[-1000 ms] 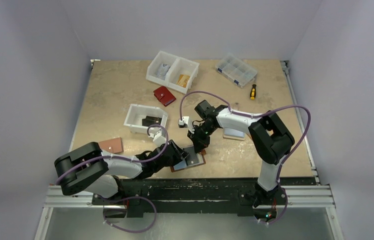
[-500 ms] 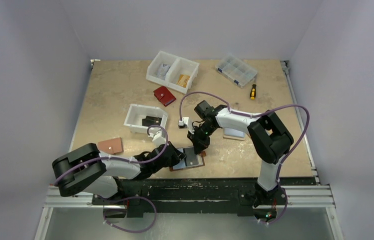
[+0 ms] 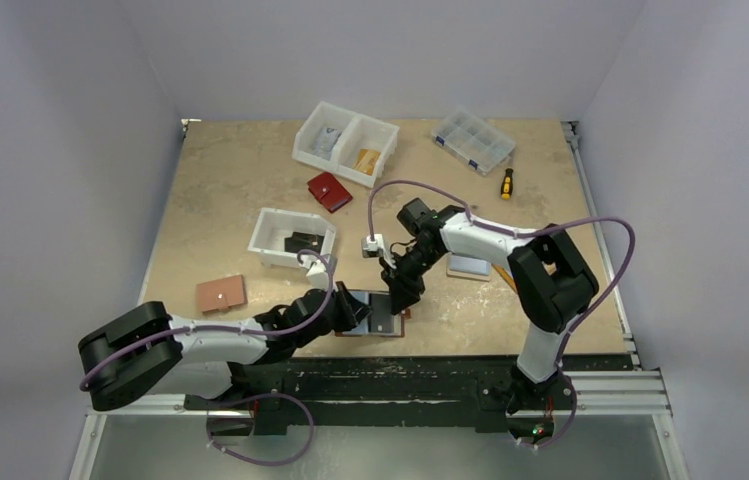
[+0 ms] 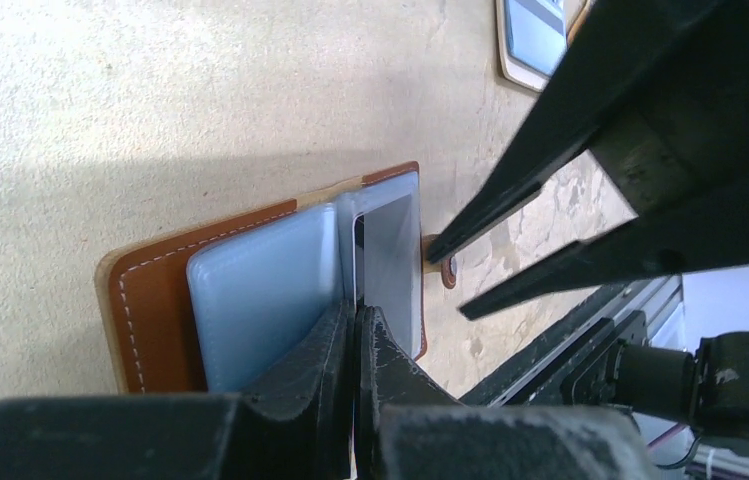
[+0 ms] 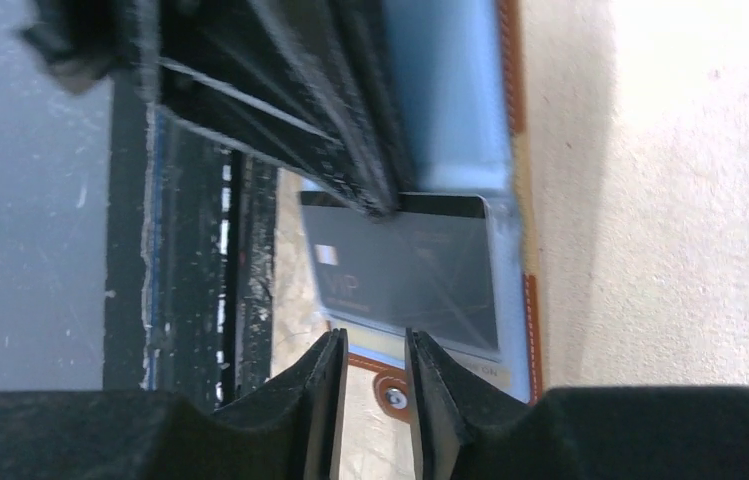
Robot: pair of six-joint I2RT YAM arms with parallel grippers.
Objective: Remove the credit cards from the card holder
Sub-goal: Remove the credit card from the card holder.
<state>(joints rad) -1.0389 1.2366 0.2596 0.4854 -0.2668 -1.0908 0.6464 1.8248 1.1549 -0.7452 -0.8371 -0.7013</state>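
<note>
The card holder [image 3: 382, 322] lies open near the table's front edge, brown leather [image 4: 155, 300] with a light-blue inner panel [image 4: 260, 290]. A dark credit card [image 5: 410, 270] marked VIP sticks out of its pocket and looks grey in the left wrist view [image 4: 392, 255]. My left gripper [image 4: 355, 312] is shut, pinching the holder's inner panel edge beside the card. My right gripper [image 5: 370, 342] stands narrowly open at the card's free edge, above the snap tab [image 5: 390, 395], with nothing between the jaws. From the top, the left gripper [image 3: 348, 305] and right gripper [image 3: 401, 297] meet over the holder.
A tan holder [image 3: 222, 292] lies at the left and a red wallet [image 3: 329, 191] further back. A white bin [image 3: 293, 237], a two-part bin [image 3: 346, 141], a clear organiser [image 3: 471, 139] and a screwdriver [image 3: 506, 183] stand behind. Another tan holder with a blue panel [image 3: 470, 266] lies under the right arm.
My left arm's elbow has swung left and lower while its gripper stays on the holder. The right gripper has shifted slightly right, over the holder's right edge.
</note>
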